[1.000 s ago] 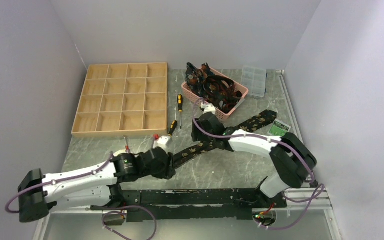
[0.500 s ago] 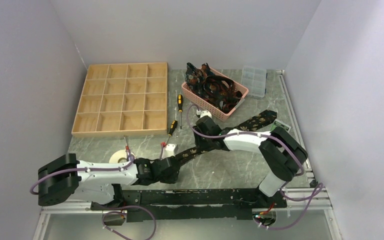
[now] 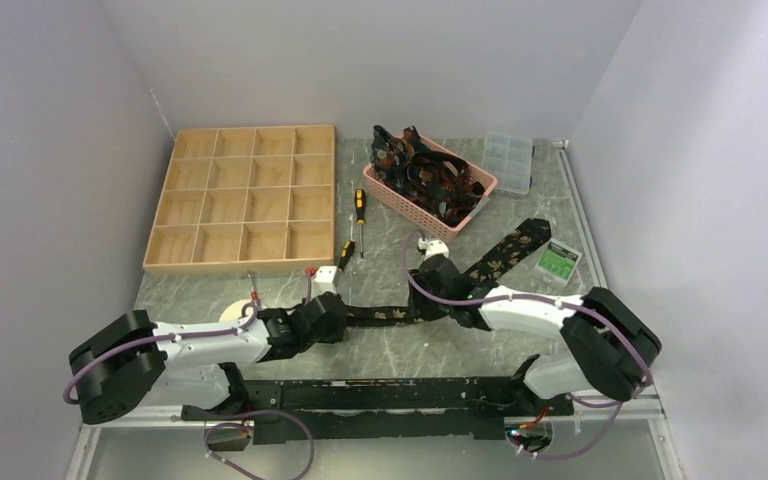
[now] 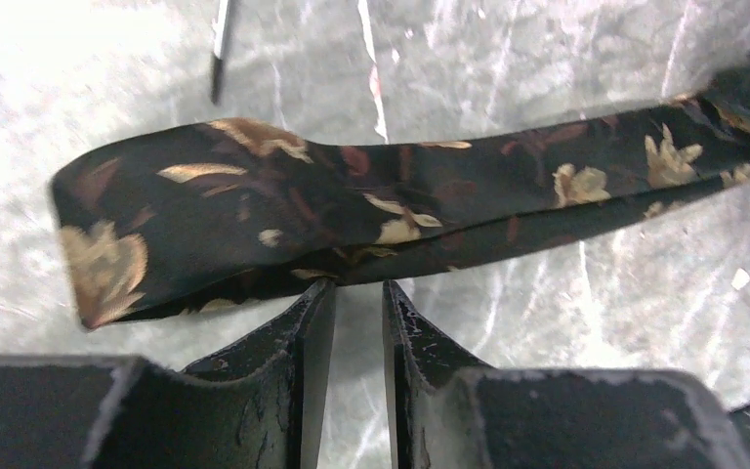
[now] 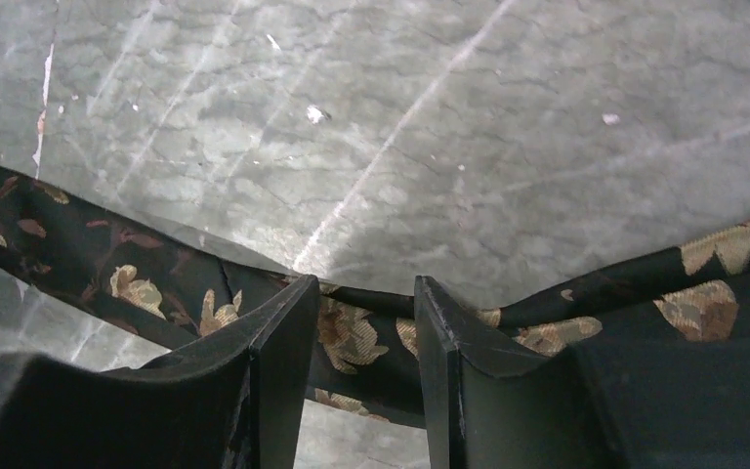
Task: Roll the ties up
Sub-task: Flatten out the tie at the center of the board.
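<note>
At the tips of the left gripper (image 4: 352,286) the fingers (image 4: 308,322) sit almost together, a thin slit of table (image 4: 566,59) showing between them. The tie (image 4: 371,195) crosses just ahead of the tips, its near edge touching them; cannot tell whether the edge is actually pinched. Its blunt end sticks out to the left of the fingers and looks raised off the marble, with a shadow under it. A thin screwdriver shaft (image 4: 220,54) lies beyond that end.

The right gripper (image 5: 359,285) is part-way closed. The tie runs across the gap, bunched and creased between both tips, but it is not clamped on the fabric. From there the fabric rises to the left and to the right.

Only the top view shows the whole layout: the tie runs straight between the two grippers, bends at the right gripper, then angles away beyond it to its wider pointed end. Further beyond the right gripper a pink basket (image 3: 412,212) holds more ties (image 3: 430,175). Beyond the left gripper lies a divided wooden tray (image 3: 245,266). The wrist views show the finger gaps, which the top view hides under the wrists.
</note>
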